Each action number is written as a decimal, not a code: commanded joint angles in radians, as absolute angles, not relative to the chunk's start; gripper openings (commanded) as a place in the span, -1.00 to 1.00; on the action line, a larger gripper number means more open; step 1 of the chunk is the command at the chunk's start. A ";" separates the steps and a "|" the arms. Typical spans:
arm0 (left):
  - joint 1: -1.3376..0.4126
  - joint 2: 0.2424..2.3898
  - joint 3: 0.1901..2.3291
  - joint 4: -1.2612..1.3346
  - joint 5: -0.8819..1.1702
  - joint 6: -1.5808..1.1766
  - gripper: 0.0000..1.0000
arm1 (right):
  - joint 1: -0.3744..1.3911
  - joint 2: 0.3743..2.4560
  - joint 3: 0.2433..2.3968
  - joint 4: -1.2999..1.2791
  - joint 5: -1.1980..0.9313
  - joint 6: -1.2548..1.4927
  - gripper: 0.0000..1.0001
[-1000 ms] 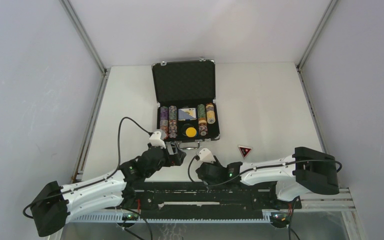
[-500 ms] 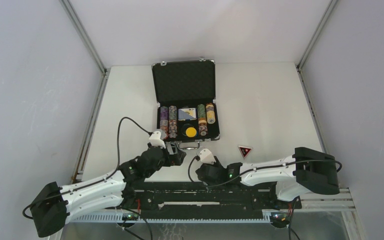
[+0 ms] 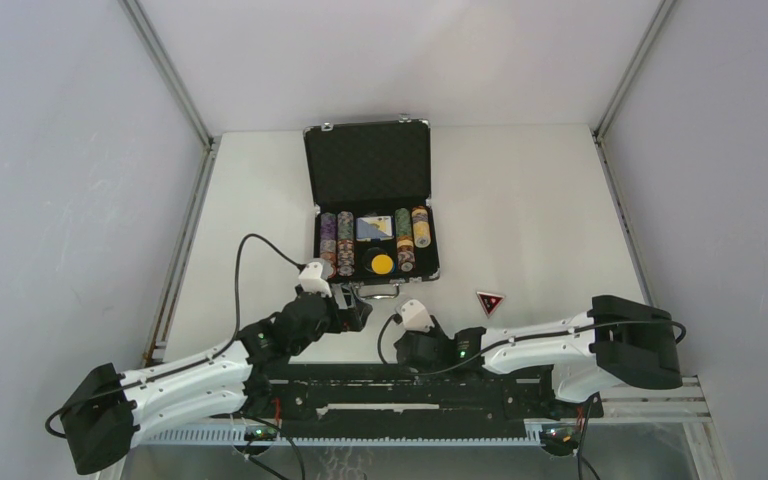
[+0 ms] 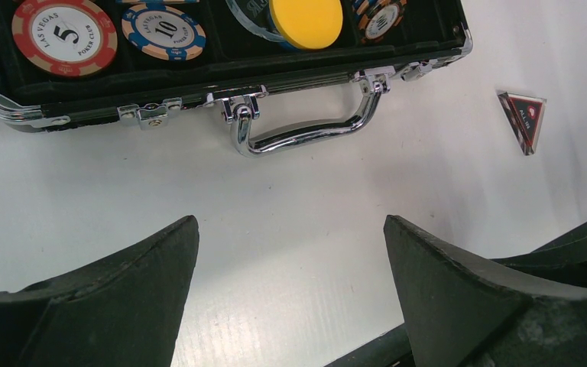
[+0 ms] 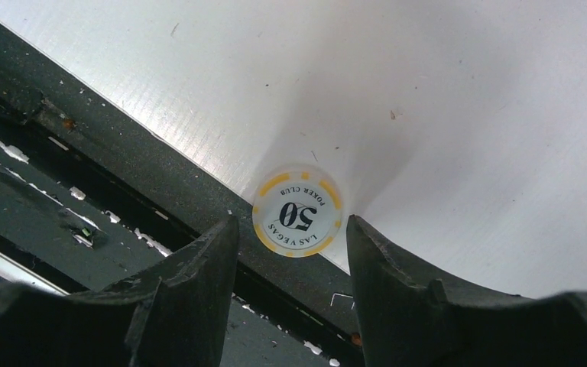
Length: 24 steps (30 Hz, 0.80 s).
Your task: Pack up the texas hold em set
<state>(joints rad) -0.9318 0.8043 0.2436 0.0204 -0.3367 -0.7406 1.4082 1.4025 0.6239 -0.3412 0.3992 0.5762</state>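
The black briefcase point(image 3: 368, 165) lies open at mid-table, its lid up. Inside are chip stacks point(image 3: 337, 243), a card deck point(image 3: 373, 228) and a yellow button point(image 3: 382, 264). The left wrist view looks at its chrome handle point(image 4: 306, 131), a red 5 chip point(image 4: 64, 37) and a blue 10 chip point(image 4: 162, 30). My left gripper point(image 4: 290, 229) hangs open and empty just short of the handle. A white-and-yellow 50 chip point(image 5: 296, 212) lies flat at the table's near edge, partly over the black rail. My right gripper point(image 5: 290, 225) is open, its fingertips on either side of that chip without touching it. The red-black triangle token point(image 3: 489, 302) lies loose on the table.
A black mounting rail point(image 5: 160, 191) runs along the near edge under my right gripper. Grey walls with metal posts point(image 3: 170, 75) enclose the white table point(image 3: 540, 200). My left gripper point(image 3: 353, 306) and right gripper point(image 3: 403, 345) sit close together by the front of the case.
My right wrist has slid a little toward the near edge and its jaws have narrowed slightly. The left arm and the case have not moved.
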 commanded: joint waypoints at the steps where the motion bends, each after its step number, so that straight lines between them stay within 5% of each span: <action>1: -0.928 0.795 0.294 0.056 -0.340 -0.715 0.90 | 1.415 1.410 0.615 -0.385 0.365 0.610 0.23; 24: -0.919 0.773 0.276 0.050 -0.340 -0.719 0.90 | 1.418 1.476 0.652 -0.394 0.354 0.589 0.09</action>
